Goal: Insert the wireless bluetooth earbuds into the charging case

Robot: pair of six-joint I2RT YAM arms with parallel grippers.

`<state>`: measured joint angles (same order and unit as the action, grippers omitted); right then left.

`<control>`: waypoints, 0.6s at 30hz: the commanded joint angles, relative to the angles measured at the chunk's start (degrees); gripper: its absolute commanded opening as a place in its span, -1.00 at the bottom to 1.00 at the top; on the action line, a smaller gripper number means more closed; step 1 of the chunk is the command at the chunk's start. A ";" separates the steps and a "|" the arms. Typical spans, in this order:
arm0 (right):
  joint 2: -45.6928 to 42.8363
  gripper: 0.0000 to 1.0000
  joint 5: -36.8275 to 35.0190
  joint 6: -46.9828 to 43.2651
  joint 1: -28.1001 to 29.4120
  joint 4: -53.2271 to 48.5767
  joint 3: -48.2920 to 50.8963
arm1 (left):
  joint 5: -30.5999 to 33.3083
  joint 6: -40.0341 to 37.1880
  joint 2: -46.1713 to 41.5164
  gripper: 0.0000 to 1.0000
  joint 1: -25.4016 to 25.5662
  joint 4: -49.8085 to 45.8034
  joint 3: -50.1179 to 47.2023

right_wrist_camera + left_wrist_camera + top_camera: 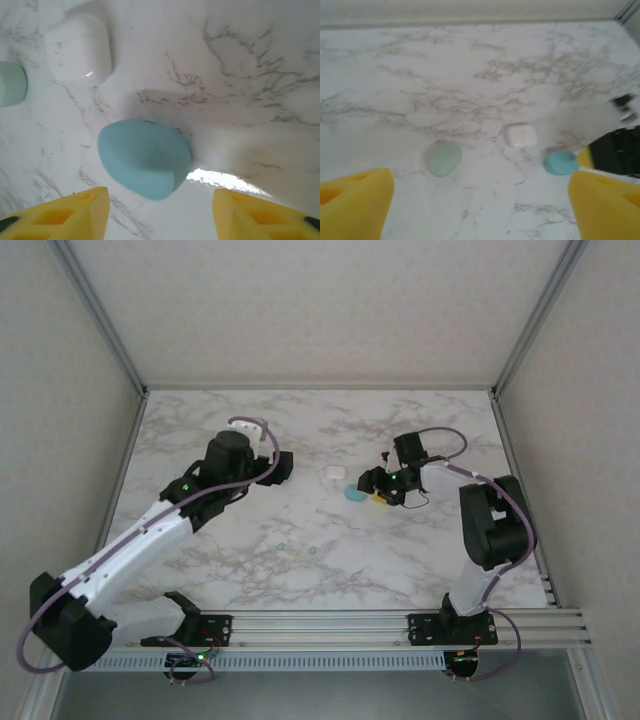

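Marble surface [420,565]: earbuds [314,552] loose, none inserted yet. You have right gripper [160,205] near teal case [145,162], left gripper [480,190] away; both spread wide, empty.

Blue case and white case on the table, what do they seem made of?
Blue case: matte, probably silicone or soft-touch plastic; no sharp glints. White case: glossy hard plastic, likely; a small bright highlight on its shell.
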<state>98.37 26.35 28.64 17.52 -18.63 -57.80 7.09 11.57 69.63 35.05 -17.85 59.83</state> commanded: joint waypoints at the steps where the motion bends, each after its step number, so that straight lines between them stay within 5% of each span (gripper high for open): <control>1: -7.65 0.21 -3.62 -2.90 0.15 -4.00 -2.01 | -2.68 -4.68 8.24 0.66 -2.13 -11.17 5.64; 18: -22.85 0.37 -4.26 -3.01 0.24 -10.91 -0.03 | -8.56 -30.58 45.29 0.39 -5.48 -32.90 30.40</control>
<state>76.99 23.49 26.28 17.52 -26.94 -58.26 0.95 -12.62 112.25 30.94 -43.68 87.26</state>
